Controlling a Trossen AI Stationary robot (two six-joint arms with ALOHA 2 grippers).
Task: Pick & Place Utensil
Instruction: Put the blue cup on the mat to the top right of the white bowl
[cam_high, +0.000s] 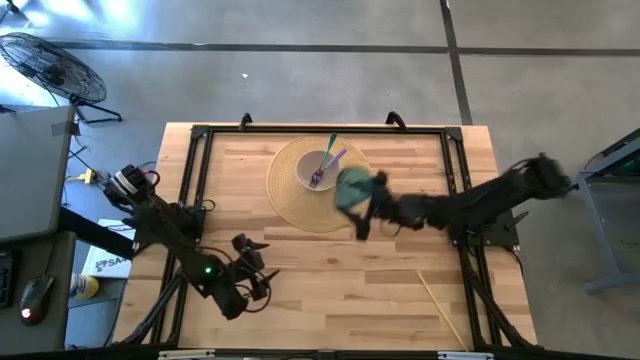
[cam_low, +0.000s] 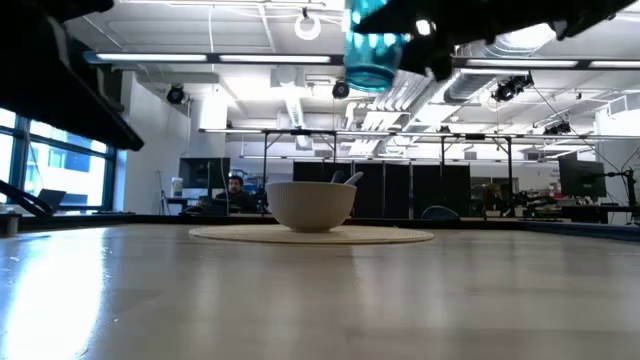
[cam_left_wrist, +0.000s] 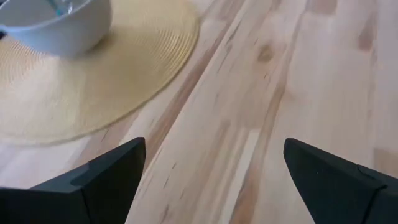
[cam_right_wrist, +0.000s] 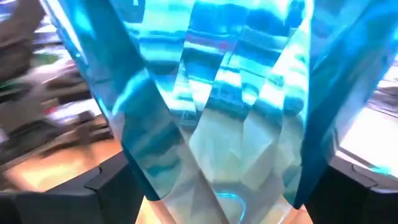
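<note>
A white bowl (cam_high: 322, 170) stands on a round woven placemat (cam_high: 300, 205) at the far middle of the table; a green utensil (cam_high: 331, 148) and a purple utensil (cam_high: 330, 166) lean inside it. My right gripper (cam_high: 362, 202) reaches in from the table's right and is shut on a translucent blue faceted cup (cam_high: 352, 187), just right of the bowl. In the low view the cup (cam_low: 372, 48) is high above the bowl (cam_low: 311, 205). My left gripper (cam_high: 255, 268) waits open near the table's near left, over bare wood (cam_left_wrist: 214, 180). My right gripper pinches the blue cup's faceted side wall (cam_right_wrist: 155, 143) between its two fingers (cam_right_wrist: 93, 186), one on each side. The arm comes from the table's right. The cup is lifted clear, well above the table and bowl.
A thin pale stick (cam_high: 440, 305) lies on the wood near the right near corner. Black frame rails (cam_high: 195, 190) run along the table's left, far and right sides. Bare wood lies between the placemat and the near edge. A person (cam_low: 234, 188) sits in the room behind.
</note>
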